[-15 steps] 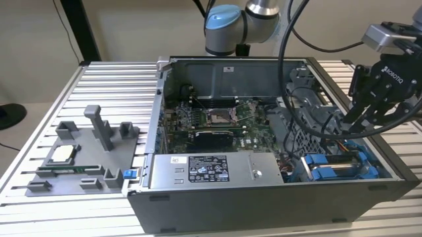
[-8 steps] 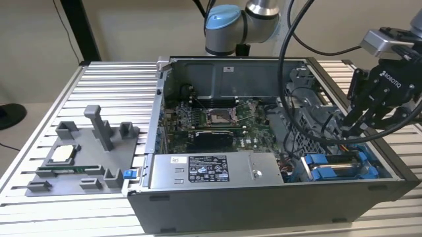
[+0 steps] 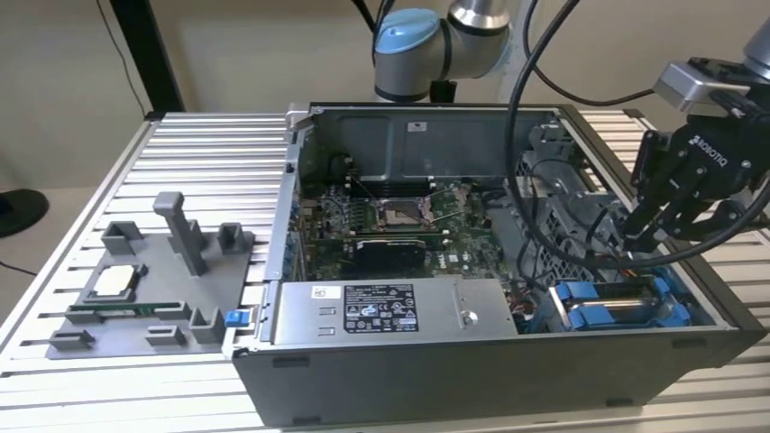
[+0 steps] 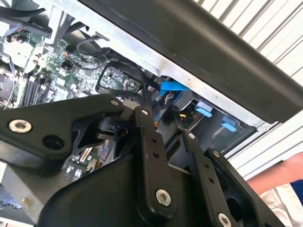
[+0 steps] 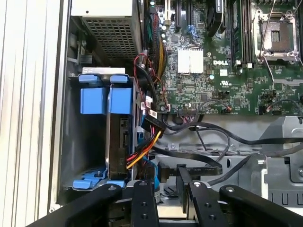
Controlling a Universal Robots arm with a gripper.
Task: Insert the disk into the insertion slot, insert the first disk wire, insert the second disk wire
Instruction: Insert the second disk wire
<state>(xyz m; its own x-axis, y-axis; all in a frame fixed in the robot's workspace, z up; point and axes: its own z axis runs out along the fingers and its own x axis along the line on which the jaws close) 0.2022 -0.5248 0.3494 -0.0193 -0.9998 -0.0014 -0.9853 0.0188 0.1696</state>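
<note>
Towards the ribbed aluminium worktop's (image 3: 205, 162) front edge, at the exterior view's right, the silver-grey disk (image 3: 619, 311) in its blue plastic carrier is seated in the grey sheet-metal insertion slot (image 5: 71, 142) of the open dark-grey computer case (image 3: 481, 370). Just beyond it, the black tool (image 3: 634, 239) is poised among black cables (image 5: 199, 161). It is spread and pinching nothing.

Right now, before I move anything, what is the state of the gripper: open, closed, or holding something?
Gripper: it is open; it hangs close to the wires beside the disk.
</note>
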